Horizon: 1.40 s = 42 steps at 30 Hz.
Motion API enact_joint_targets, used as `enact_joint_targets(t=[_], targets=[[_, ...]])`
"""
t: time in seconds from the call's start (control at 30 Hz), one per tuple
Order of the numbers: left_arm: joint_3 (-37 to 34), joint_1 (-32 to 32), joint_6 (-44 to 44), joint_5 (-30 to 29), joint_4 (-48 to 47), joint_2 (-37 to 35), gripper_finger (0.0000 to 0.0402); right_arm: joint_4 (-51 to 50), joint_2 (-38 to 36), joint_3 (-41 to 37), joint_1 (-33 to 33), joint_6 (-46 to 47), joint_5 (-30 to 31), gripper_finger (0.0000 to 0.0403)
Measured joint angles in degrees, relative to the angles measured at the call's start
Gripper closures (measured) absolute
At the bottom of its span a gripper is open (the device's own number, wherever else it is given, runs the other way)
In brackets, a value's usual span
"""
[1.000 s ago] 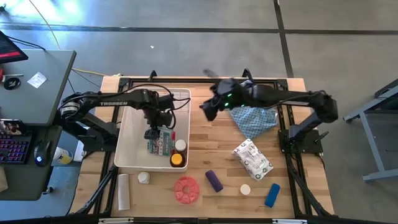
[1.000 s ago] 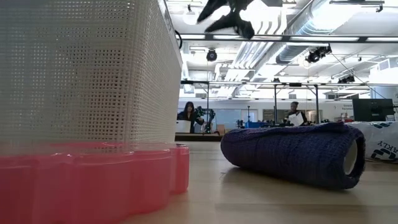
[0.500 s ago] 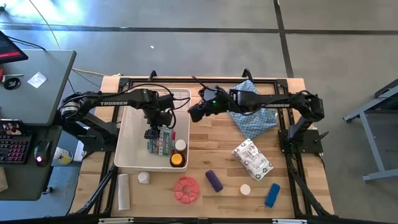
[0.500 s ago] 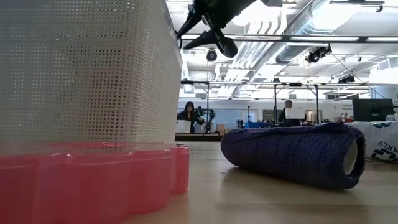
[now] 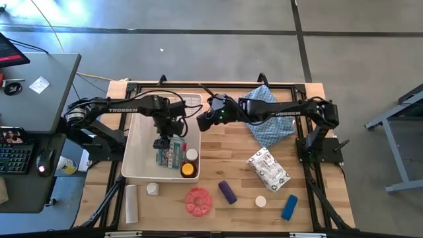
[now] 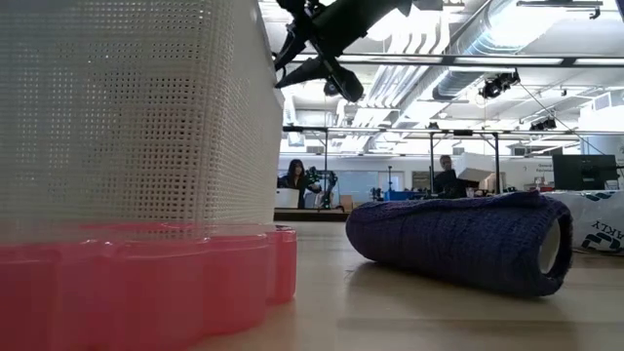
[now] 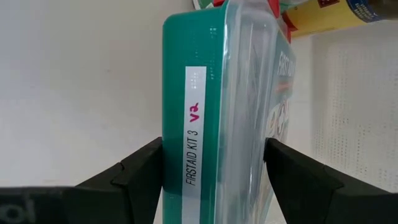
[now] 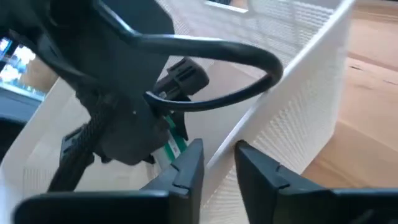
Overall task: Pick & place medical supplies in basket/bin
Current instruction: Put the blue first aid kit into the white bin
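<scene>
A grey concrete floor (image 5: pixel 198 59) surrounds the wooden bench (image 5: pixel 225 165). Left of the bench stands a grey desk (image 5: pixel 33 86) with a lit keyboard (image 5: pixel 14 158). Ceiling ducts (image 6: pixel 468 39) run overhead.

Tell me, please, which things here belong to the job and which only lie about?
Job: white bin; first aid kit between the left gripper fingers; purple roll; red disc; blue cylinder.
Lying about: blue patterned cloth; keyboard.
</scene>
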Motion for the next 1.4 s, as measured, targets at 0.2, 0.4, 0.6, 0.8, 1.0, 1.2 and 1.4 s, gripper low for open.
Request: enact_joint_targets(t=[0.2, 0.4, 0.6, 0.8, 1.0, 1.2, 1.4], targets=[[-0.03, 0.0, 0.01, 2.2, -2.56, 0.02, 0.0112, 0.38, 0.14, -0.01, -0.11, 0.56, 1.57, 0.0388], [-1.29, -0.04, -3.72, 4.31, -3.24, 0.02, 0.0112, 0.16, 0.24, -0.02, -0.11, 1.32, 1.6, 0.0396], [-1.68, -0.04, -8.42, 4.96, -3.05, 0.02, 0.0112, -0.03, 0.26, -0.04, -0.06, 1.7, 1.6, 0.0399], [-1.68, -0.04, -11.9, 8.71, -2.12, 0.02, 0.0113, -0.16, 0.26, -0.09, -0.11, 1.63, 0.84, 0.0399], [-1.68, -0.04, -14.42, 9.03, -0.74, 0.02, 0.0113, -0.26, 0.26, -0.11, 0.04, 1.63, 0.12, 0.0399], [-1.57, -0.02, -13.99, 8.03, -2.09, 0.0, 0.0113, -0.36, 0.28, -0.11, 0.81, 1.72, 0.92, 0.04], [-0.98, 0.0, -14.16, 7.87, -3.72, -0.02, 0.0113, -1.29, 0.28, -0.11, 1.23, 2.4, 2.01, 0.0401]])
